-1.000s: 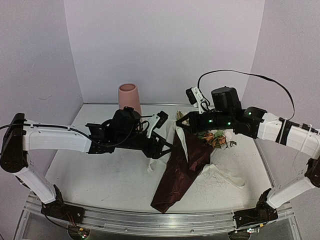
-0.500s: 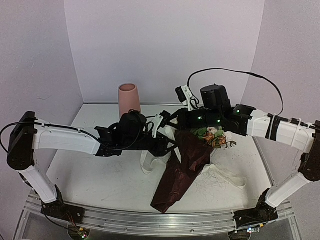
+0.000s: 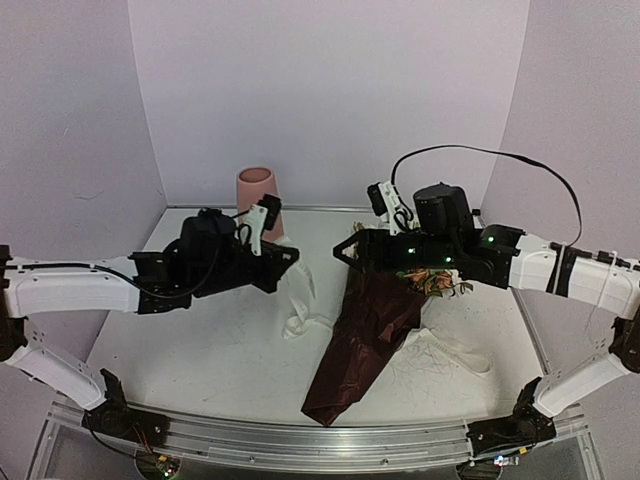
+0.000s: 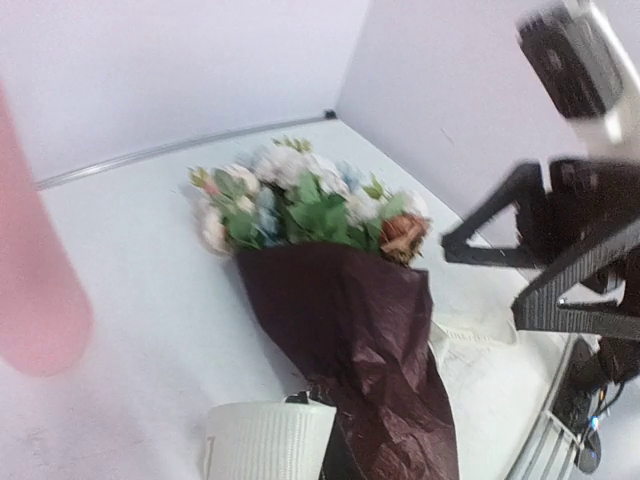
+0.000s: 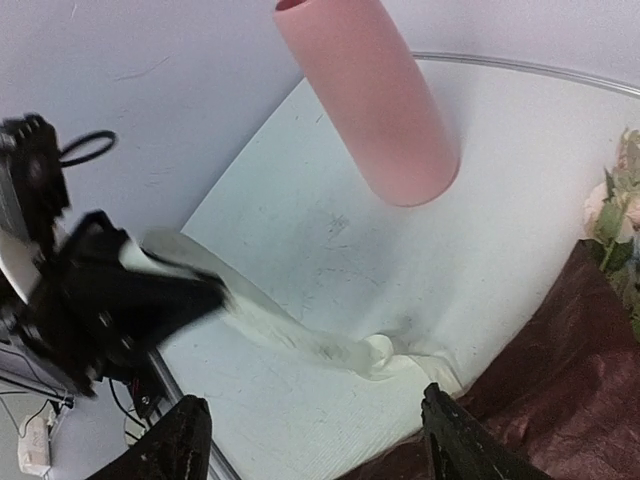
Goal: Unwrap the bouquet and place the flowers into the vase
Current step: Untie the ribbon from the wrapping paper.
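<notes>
The bouquet lies flat on the bench, a little right of centre. Its dark red paper tapers to a tail toward 6 o'clock, and the flowers spill out toward 1 o'clock: pink, peach, white and pale blue heads among green leaves. The wrap is on and the stems are hidden inside it.

A cream ribbon runs from the left side of the paper up toward 10 o'clock, lifted off the bench. Its far end is pinched in the left tool, which is clamped tight on it.

The right tool hangs above the upper part of the wrap, at about 9 o'clock from the flowers. Its fingers are spread wide with nothing between them.

The vase, plain salmon pink, stands upright at 11 o'clock on the bench near the back wall, well apart from the bouquet and partly behind the left arm.

A crumpled cream cloth lies under the bouquet's right side. A black cable arches over the right arm.
</notes>
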Robot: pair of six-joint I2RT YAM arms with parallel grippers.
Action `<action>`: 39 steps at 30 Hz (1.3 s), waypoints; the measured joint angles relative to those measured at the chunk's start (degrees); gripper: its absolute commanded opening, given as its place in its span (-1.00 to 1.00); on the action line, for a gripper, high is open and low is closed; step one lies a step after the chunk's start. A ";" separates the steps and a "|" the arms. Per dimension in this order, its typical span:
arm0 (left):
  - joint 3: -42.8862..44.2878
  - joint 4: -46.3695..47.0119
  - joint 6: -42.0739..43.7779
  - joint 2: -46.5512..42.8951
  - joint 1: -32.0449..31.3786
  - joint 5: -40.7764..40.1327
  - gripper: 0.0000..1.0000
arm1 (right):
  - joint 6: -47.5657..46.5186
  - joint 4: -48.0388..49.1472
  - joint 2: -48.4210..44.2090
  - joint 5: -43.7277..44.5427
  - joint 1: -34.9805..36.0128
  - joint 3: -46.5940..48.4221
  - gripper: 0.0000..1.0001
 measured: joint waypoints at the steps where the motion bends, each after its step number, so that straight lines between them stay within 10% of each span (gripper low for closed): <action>1: -0.32 -1.12 -0.64 -2.48 1.06 -1.58 -1.00 | -0.04 -0.27 -0.92 1.31 0.00 -0.60 0.49; 3: -0.94 -2.70 -1.58 -7.12 3.31 -7.04 -0.96 | -0.04 -0.61 -2.41 3.99 0.00 -1.71 0.59; 7: -2.37 -7.64 -4.52 -13.71 8.18 -19.69 0.67 | 0.71 -0.87 -5.52 9.69 0.00 -5.70 0.90; 9: -2.44 -11.16 -6.40 -14.25 10.33 -25.55 0.98 | 1.71 -1.20 -7.06 12.34 0.00 -8.24 0.95; 22: -0.94 -22.70 -12.15 -11.17 11.63 -34.94 0.89 | 18.03 -9.63 -12.20 28.42 -0.02 -20.70 0.83; 39: 1.53 -8.56 -13.17 9.87 -2.45 5.77 0.67 | 33.41 0.02 -12.31 21.00 -0.04 -37.18 0.72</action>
